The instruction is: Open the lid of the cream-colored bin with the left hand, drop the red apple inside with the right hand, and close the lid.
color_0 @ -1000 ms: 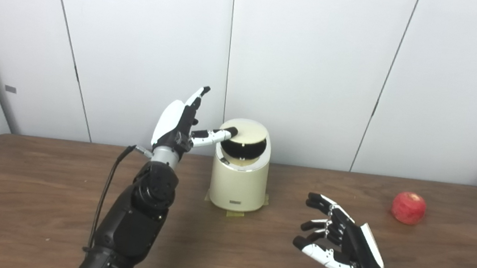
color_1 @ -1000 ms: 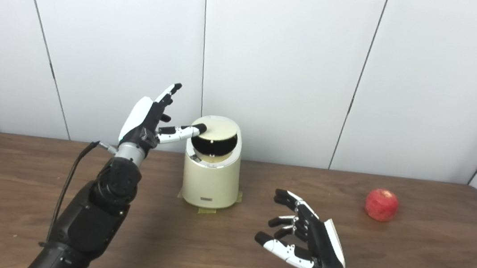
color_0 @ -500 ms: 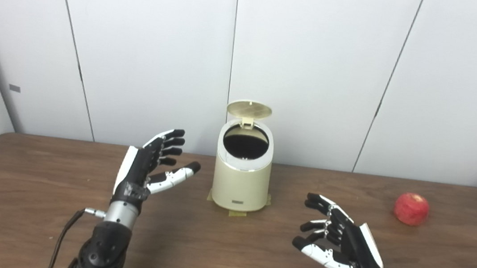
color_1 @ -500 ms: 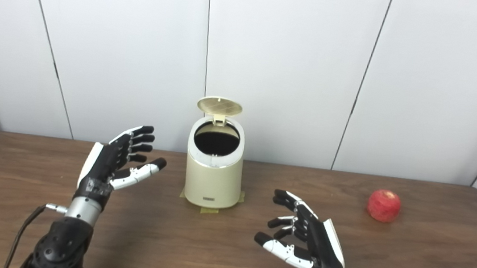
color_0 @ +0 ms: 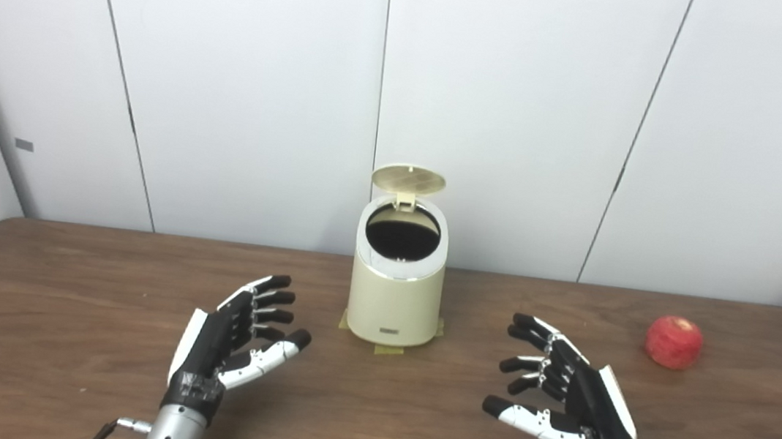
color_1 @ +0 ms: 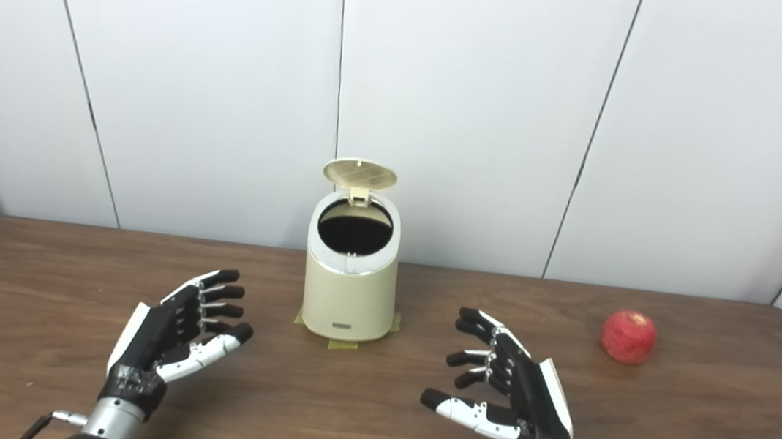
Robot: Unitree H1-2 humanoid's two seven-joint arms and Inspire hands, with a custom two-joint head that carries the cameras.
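Note:
The cream-colored bin (color_0: 394, 301) stands at the back middle of the table, its round lid (color_0: 409, 178) tipped up behind a dark opening. A red apple (color_0: 674, 341) rests far right on the table, untouched. My left hand (color_0: 231, 340) hovers open, low and to the front left of the bin, holding nothing. On the front right side my right hand (color_0: 565, 405) is open too, fingers spread, well left of the apple.
The bin sits on yellowish tape patches (color_0: 389, 349) stuck to the brown wooden table (color_0: 54, 328). White wall panels close off the back just behind the bin. A cable (color_1: 48, 417) trails from my left wrist.
The lid went from partly raised under my left thumb to fully up. My left hand then dropped away from the bin toward the table's front. My right hand stayed at the same height.

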